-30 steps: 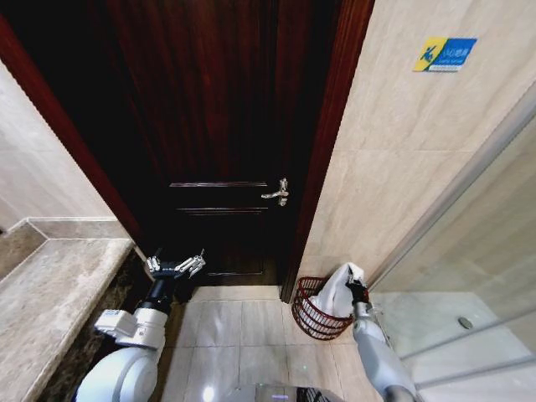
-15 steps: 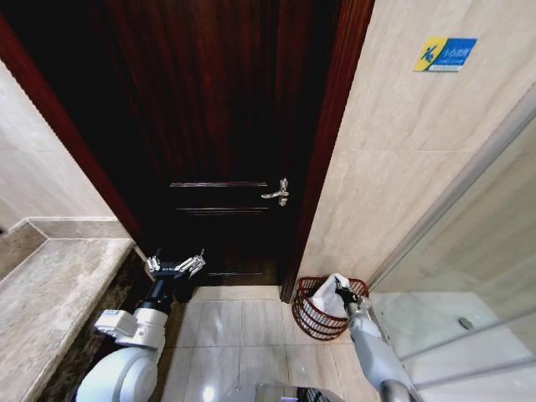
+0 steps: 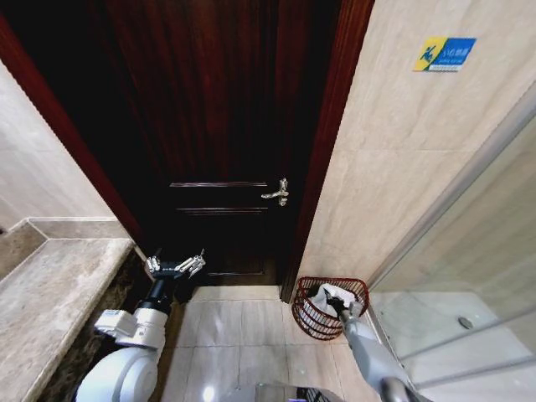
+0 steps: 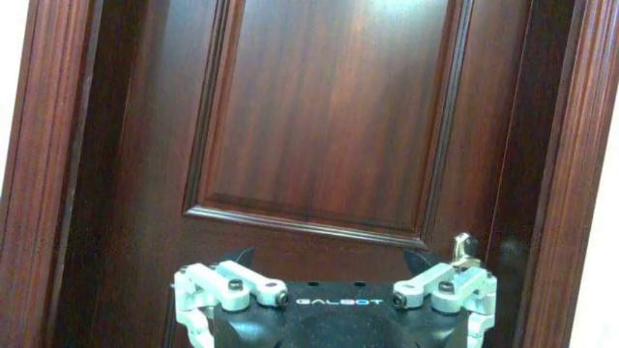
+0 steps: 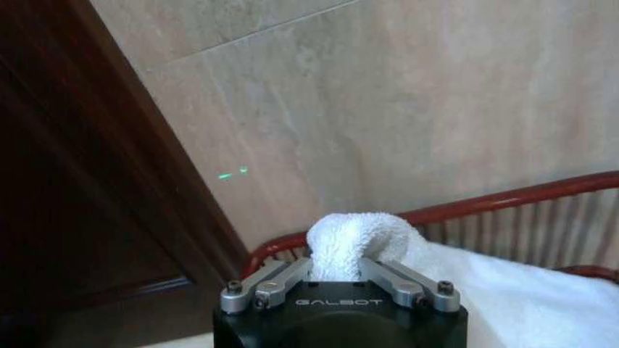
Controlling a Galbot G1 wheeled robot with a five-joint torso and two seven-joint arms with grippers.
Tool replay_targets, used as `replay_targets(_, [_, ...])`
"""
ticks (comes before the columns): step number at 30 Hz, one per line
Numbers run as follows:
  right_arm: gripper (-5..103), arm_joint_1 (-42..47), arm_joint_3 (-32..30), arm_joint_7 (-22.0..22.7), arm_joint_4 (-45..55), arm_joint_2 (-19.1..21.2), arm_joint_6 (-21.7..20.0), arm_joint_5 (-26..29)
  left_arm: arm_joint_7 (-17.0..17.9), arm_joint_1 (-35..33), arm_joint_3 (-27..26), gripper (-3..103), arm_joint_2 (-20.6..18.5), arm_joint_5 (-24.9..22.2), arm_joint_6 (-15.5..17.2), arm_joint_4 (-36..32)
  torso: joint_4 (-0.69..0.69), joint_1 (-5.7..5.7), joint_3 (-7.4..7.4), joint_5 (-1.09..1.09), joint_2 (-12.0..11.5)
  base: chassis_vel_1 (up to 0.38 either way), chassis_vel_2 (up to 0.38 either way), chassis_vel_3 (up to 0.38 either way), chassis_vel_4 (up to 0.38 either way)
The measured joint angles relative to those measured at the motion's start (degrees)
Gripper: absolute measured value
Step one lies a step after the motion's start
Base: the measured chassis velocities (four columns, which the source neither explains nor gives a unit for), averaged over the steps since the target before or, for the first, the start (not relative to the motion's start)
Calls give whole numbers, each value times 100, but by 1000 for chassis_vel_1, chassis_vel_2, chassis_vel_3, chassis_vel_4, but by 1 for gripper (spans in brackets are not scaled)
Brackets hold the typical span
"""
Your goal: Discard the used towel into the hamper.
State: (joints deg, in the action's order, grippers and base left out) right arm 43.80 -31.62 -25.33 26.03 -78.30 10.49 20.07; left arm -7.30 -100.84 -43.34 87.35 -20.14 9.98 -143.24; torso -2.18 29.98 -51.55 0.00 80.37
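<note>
— Right hand (image 5: pixel 337 279)?
— Down in the hamper (image 3: pixel 311 316) by the door (image 3: pixel 218 126), pinching the white towel (image 3: pixel 333 296), which lies inside.
— Left hand (image 3: pixel 176 266)?
— Raised near the door, fingers spread, holding nothing.

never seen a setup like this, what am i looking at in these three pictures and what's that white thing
This is a wheeled robot with two arms, working in a bathroom. The wide picture comes from a camera on its head, looking down at a dark wooden door, a tiled floor and a stone counter. The other two come from cameras on its wrists, each looking out over that arm's own hand.

The white thing is a towel. The right hand is shut on a fold of it and holds it down inside the hamper, a reddish-brown open-weave basket standing on the floor beside the door frame. The left hand is open and holds nothing; it hangs idle in front of the door, near the counter.
</note>
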Motion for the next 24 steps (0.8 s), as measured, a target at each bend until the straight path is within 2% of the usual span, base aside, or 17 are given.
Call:
replay_targets(1, [5,-90,-1,-169,-100,10,-72,-51,0,0,0,100,0,0,0,0,0,0,0,-1,0,0,0,0,0])
replay_targets(2, [15,-201,-1,-335,-199,41,-254,-328,0,0,0,100,0,0,0,0,1,0,0,0,0,0,0,0,0])
replay_targets(3, [15,-285,-5,-375,-272,64,-399,-529,0,0,0,100,0,0,0,0,2,0,0,1,0,0,0,0,0])
replay_targets(4, [15,-285,-5,-375,-272,64,-399,-529,0,0,0,100,0,0,0,0,2,0,0,1,0,0,0,0,0])
replay_targets(7, [32,-585,-4,-169,-530,121,-917,-618,0,0,0,100,0,0,0,0,0,0,0,1,0,0,0,0,0])
replay_targets(8, [32,-585,-4,-169,-530,121,-917,-618,0,0,0,100,0,0,0,0,0,0,0,1,0,0,0,0,0])
replay_targets(9, [37,-626,37,-74,-570,158,-1026,-751,0,0,0,100,0,0,0,0,0,0,0,0,0,0,0,0,0])
replay_targets(11, [47,-619,75,54,-526,218,-1008,-1269,0,0,0,100,0,0,0,0,3,1,0,2,0,0,0,0,0])
replay_targets(12, [47,-619,75,54,-526,218,-1008,-1269,0,0,0,100,0,0,0,0,3,1,0,2,0,0,0,0,0])
replay_targets(15, [64,-437,214,-20,-103,370,-1033,-1606,0,0,0,100,0,0,0,0,2,0,0,-1,1,0,0,0,0])
replay_targets(16, [64,-437,214,-20,-103,370,-1033,-1606,0,0,0,100,0,0,0,0,2,0,0,-1,1,0,0,0,0])
replay_targets(17, [70,-395,215,-23,-24,416,-992,-1642,0,0,0,100,0,0,0,0,2,0,0,2,0,0,0,0,0])
replay_targets(20, [75,-261,185,54,181,511,-889,-1469,0,0,0,100,0,0,0,0,0,0,0,0,1,0,0,0,0])
replay_targets(22, [86,13,159,175,526,627,-808,-1126,0,0,0,100,-1,0,0,0,1,0,0,0,0,0,0,0,0])
replay_targets(24, [86,69,152,196,599,642,-808,-1073,0,0,0,100,0,0,0,0,1,1,0,1,0,0,0,0,0])
